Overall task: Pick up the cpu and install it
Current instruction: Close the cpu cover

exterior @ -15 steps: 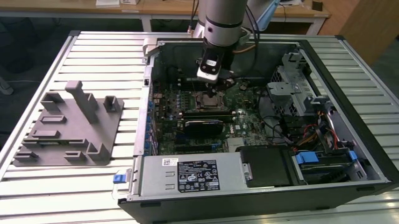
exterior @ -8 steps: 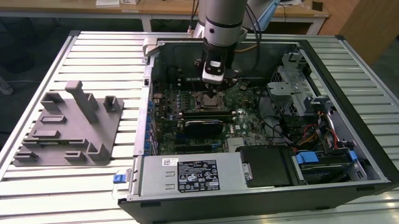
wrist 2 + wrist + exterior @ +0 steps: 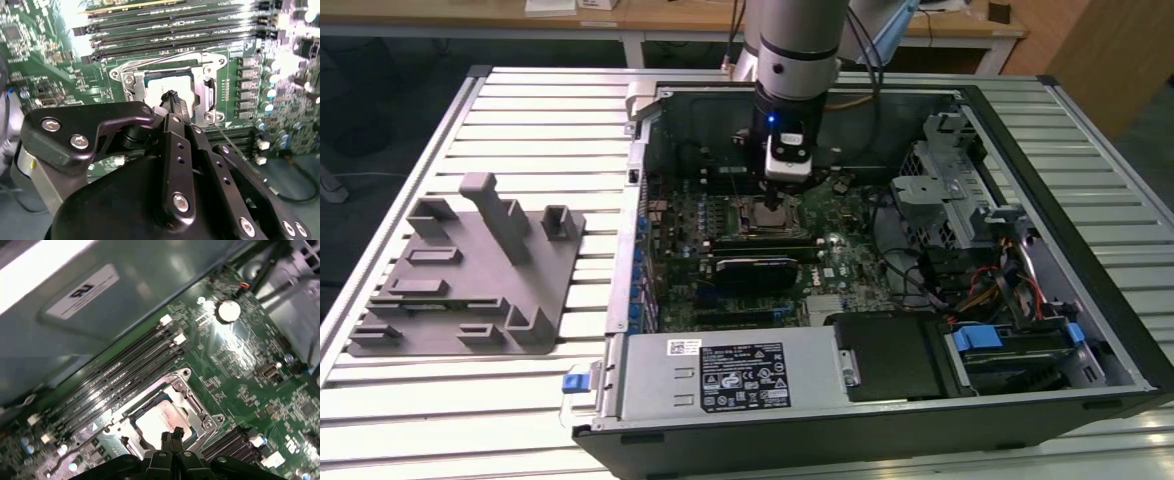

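Item: cpu (image 3: pixel 161 85), silver top, lying flat inside the socket (image 3: pixel 209 97) on the motherboard.
My pincer (image 3: pixel 172 97): fingertips pressed together, gripping nothing, right at the chip's top; contact unclear.
Step, as I judge: installing, chip already placed.
Next move calls for a straight lift, no sideways drag.

My claw (image 3: pixel 172 99) is matte black, dotted with silver screw heads. The cpu (image 3: pixel 160 82) shines silver. The motherboard (image 3: pixel 30 45) is dark green, lined with black memory slots (image 3: pixel 175 30). The tray (image 3: pixel 454 280) is plain grey; the bench (image 3: pixel 534 110) pale silver, ribbed in stripes.
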{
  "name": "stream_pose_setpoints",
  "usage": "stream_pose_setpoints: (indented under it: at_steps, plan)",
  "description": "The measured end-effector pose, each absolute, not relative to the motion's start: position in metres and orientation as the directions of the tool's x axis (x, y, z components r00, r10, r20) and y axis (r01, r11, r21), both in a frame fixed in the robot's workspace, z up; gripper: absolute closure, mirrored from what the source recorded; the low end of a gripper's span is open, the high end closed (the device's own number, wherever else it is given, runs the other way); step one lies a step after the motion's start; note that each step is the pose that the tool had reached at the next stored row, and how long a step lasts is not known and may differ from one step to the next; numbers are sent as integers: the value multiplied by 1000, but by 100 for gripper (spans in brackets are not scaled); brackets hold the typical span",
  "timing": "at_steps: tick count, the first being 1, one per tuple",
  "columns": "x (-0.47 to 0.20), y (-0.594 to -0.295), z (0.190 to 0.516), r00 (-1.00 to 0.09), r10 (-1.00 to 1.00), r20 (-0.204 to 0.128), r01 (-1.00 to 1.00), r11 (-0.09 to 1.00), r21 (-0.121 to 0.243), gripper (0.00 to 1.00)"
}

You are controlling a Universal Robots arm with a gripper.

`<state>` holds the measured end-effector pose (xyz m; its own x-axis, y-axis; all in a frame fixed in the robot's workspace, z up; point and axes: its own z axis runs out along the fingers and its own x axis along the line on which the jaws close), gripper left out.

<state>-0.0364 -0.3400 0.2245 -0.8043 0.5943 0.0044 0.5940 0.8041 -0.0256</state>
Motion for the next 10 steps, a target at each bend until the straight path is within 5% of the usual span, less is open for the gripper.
stream_pose_setpoints:
  at_steps: [10]
  plan:
    - [-36,-340,223,-900,436,5,436,900,-24,89]
